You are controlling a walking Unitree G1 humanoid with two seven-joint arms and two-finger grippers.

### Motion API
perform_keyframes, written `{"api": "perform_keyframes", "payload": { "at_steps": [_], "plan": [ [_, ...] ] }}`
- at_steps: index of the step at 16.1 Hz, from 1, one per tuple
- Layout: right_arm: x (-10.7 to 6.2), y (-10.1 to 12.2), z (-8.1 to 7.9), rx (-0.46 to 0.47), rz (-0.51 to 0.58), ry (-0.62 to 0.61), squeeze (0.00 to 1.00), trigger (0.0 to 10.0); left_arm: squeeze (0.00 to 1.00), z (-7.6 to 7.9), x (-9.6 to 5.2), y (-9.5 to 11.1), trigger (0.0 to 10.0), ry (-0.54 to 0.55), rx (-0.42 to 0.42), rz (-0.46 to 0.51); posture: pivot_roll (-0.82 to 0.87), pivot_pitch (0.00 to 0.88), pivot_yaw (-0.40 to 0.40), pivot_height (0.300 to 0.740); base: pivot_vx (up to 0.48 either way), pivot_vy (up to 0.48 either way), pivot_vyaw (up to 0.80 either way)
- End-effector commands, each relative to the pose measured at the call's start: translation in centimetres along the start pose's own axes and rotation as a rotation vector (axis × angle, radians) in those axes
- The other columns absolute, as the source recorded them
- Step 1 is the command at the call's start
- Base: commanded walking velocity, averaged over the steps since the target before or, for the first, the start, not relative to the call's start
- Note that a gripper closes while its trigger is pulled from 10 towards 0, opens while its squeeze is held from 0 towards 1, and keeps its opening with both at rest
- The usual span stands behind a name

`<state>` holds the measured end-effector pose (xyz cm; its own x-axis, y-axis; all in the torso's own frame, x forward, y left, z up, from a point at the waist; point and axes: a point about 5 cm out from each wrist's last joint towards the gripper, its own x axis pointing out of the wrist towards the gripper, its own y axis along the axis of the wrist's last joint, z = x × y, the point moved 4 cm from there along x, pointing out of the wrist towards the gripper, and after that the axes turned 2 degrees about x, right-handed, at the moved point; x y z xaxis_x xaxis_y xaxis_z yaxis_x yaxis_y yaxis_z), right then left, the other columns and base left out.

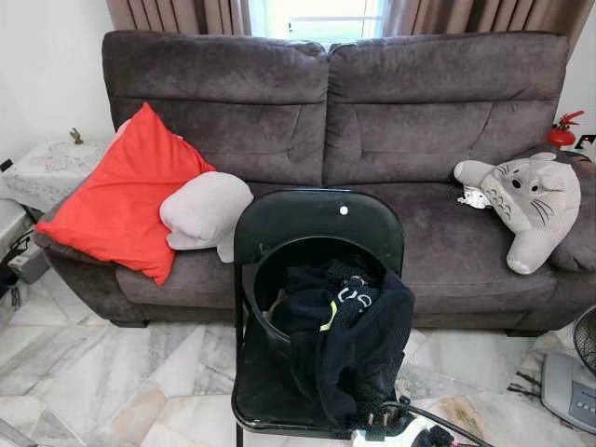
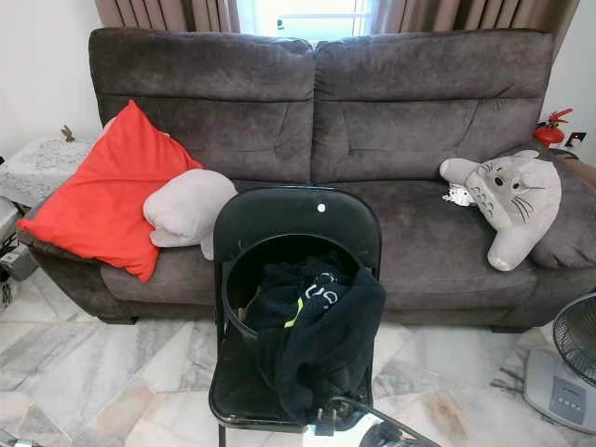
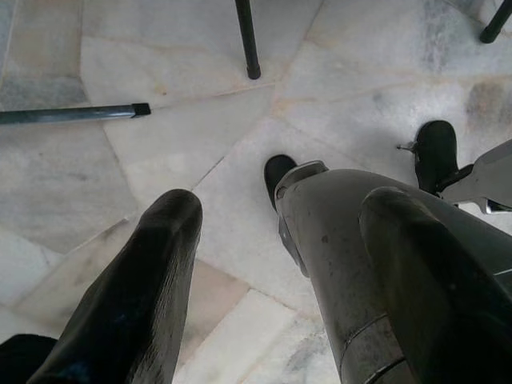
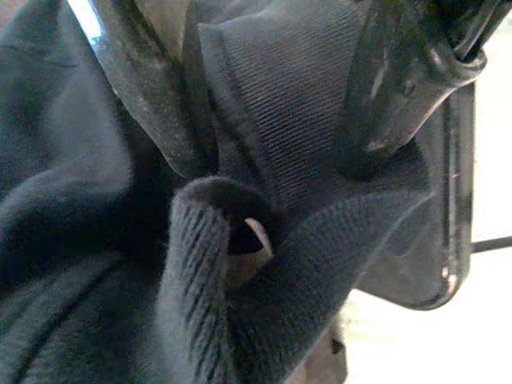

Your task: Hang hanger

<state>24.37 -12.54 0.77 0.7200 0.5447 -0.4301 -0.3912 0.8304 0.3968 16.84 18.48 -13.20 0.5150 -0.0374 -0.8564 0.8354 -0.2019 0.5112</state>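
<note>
A black round basket stands on the seat of a black folding chair at 6 o'clock in the head view, just in front of the grey sofa. The basket holds dark clothes, and a dark garment spills over its rim towards 5 o'clock.

The right gripper is at the garment's lower edge, and its two fingers are wide apart over the ribbed cloth. I cannot tell a hanger apart from the heaped clothes, so its place relative to that gripper is unclear.

The left gripper hangs with its fingers spread over the marble floor.

On the sofa, a red cushion and a pale pillow lie at 9 o'clock, and a grey plush toy at 3 o'clock. A fan sits at 4 o'clock on the floor.
</note>
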Motion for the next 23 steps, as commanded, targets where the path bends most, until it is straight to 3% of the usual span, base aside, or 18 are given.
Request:
{"api": "perform_keyframes", "payload": {
  "at_steps": [1,7,13,18,23],
  "plan": [
    [0.1,0.1,-0.1,0.018,0.011,0.017,0.0,10.0,0.0,0.0,-0.1,-0.6,10.0,0.001,0.01,-0.026,-0.02,0.014,0.029,0.74,0.0,0.0,0.0],
    [0.1,-1.0,2.3,-0.009,-0.009,-0.059,0.0,10.0,0.0,-0.1,-0.1,-0.6,10.0,0.004,0.013,-0.025,-0.02,0.015,0.031,0.74,0.0,0.0,0.0],
    [0.1,-1.4,2.7,-0.023,-0.022,-0.067,0.0,10.0,0.0,-0.1,-0.1,-0.6,10.0,0.002,0.011,-0.025,-0.01,0.014,0.03,0.74,0.0,0.0,0.0],
    [-0.2,-3.5,4.0,-0.081,-0.111,-0.118,0.0,10.0,0.0,-0.1,-0.1,-0.7,10.0,0.003,0.01,-0.026,-0.01,0.013,0.03,0.74,0.0,0.0,0.0],
    [0.1,-3.0,4.5,-0.088,-0.084,-0.139,0.0,10.0,0.0,0.0,-0.1,-0.7,10.0,0.003,0.012,-0.025,-0.01,0.008,0.03,0.74,0.0,0.0,0.0]
  ]
}}
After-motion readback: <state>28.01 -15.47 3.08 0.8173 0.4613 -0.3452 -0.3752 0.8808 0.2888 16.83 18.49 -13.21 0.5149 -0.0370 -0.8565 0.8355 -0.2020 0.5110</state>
